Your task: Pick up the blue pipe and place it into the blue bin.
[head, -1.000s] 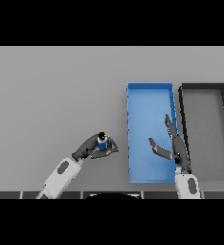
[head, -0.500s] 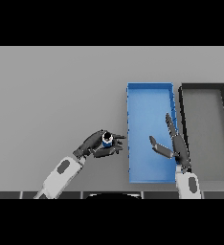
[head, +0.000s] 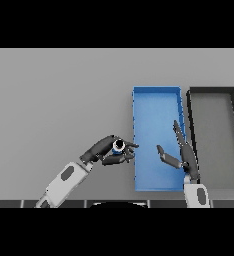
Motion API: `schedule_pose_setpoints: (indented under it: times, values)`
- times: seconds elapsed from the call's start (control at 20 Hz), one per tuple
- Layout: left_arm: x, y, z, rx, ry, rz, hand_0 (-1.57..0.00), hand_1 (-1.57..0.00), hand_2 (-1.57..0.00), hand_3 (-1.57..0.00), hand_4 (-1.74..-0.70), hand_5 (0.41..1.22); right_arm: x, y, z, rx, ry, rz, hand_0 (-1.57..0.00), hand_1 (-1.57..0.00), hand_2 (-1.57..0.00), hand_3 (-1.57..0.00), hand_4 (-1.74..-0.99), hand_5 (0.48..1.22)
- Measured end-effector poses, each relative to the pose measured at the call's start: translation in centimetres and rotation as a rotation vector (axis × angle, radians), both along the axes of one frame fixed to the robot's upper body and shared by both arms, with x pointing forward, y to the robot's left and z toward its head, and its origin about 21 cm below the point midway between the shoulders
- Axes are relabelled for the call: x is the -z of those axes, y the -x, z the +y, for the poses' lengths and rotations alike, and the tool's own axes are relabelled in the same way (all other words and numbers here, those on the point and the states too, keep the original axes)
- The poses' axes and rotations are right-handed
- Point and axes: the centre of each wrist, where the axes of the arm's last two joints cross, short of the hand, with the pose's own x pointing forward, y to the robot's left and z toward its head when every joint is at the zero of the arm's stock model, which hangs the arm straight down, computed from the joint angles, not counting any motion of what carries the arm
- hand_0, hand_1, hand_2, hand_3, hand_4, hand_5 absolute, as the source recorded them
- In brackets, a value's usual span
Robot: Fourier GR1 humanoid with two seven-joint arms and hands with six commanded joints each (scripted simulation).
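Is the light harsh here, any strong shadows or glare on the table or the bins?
Head view: light is flat and even, with no glare on the table; the blue bin and dark bin show only faint shading at their walls; the left hand, curled round the blue pipe, casts no clear shadow.

The blue pipe [head: 119,145] showed only its round open end, the rest wrapped by the left hand [head: 107,150], and the right hand [head: 181,155] covered part of the blue bin [head: 154,92] floor and the wall beside the dark bin [head: 212,91].
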Motion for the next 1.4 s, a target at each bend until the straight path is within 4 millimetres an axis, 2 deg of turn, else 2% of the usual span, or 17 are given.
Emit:
schedule_pose_setpoints:
  times: [0.25,0.45,0.55,0.65,0.75,0.8,0.9,1.0,1.2,1.4]
  values:
    - [0.0,0.2,0.3,-0.004,-0.01,0.005,-1.57,-1.57,-1.57,-1.44,-1.73,1.22,0.9,1.3,0.2,0.035,-0.021,0.016,0.0,0.0,0.0,0.0,-1.209,0.623]
    - [0.2,0.0,0.3,-0.005,-0.025,0.009,-1.57,-1.57,-1.57,-1.44,-1.73,1.221,0.5,1.2,0.0,0.024,-0.05,-0.01,0.0,0.0,0.0,0.0,-1.195,0.61]
    - [0.3,0.1,-0.2,0.009,-0.017,0.012,-1.57,-1.57,-1.57,-1.44,-1.73,1.221,-1.2,0.9,-0.6,-0.045,-0.125,-0.049,0.0,0.0,0.0,0.0,-1.199,0.593]
    - [-0.1,0.0,0.2,0.011,-0.011,-0.004,-1.57,-1.57,-1.57,-1.44,-1.73,1.221,-3.5,0.7,-0.9,-0.157,-0.164,-0.054,0.0,0.0,0.0,0.0,-1.215,0.561]
    - [0.0,0.3,-0.1,0.014,-0.024,0.0,-1.57,-1.57,-1.57,-1.44,-1.73,1.221,-5.8,0.4,-1.0,-0.276,-0.148,-0.05,0.0,0.0,0.0,0.0,-1.25,0.532]
    - [-0.3,-0.3,0.2,0.005,-0.03,-0.007,-1.57,-1.57,-1.57,-1.44,-1.73,1.221,-7.1,0.1,-0.7,-0.335,-0.128,-0.058,0.0,0.0,0.0,0.0,-1.26,0.523]
    - [0.1,-0.2,0.1,0.005,-0.041,0.008,-1.57,-1.57,-1.57,-1.44,-1.73,1.221,-9.3,-0.1,-0.4,-0.428,-0.069,-0.071,0.0,0.0,0.0,0.0,-1.286,0.52]
    - [0.3,0.0,0.1,0.007,-0.038,0.012,-1.57,-1.57,-1.57,-1.44,-1.73,1.221,-11.2,-0.5,1.5,-0.535,-0.054,-0.087,0.0,0.0,0.0,0.0,-1.305,0.522]
    - [-0.1,0.1,0.2,0.006,-0.043,-0.009,-1.57,-1.57,-1.57,-1.43,-1.73,1.221,-13.9,-1.3,3.4,-0.663,0.011,-0.079,0.0,0.0,0.0,0.0,-1.297,0.526]
    - [0.2,-0.3,0.2,0.012,-0.044,0.011,-1.57,-1.57,-1.57,-1.44,-1.73,1.221,-15.4,-2.6,5.7,-0.786,0.08,-0.103,0.0,0.0,0.0,0.0,-1.294,0.532]
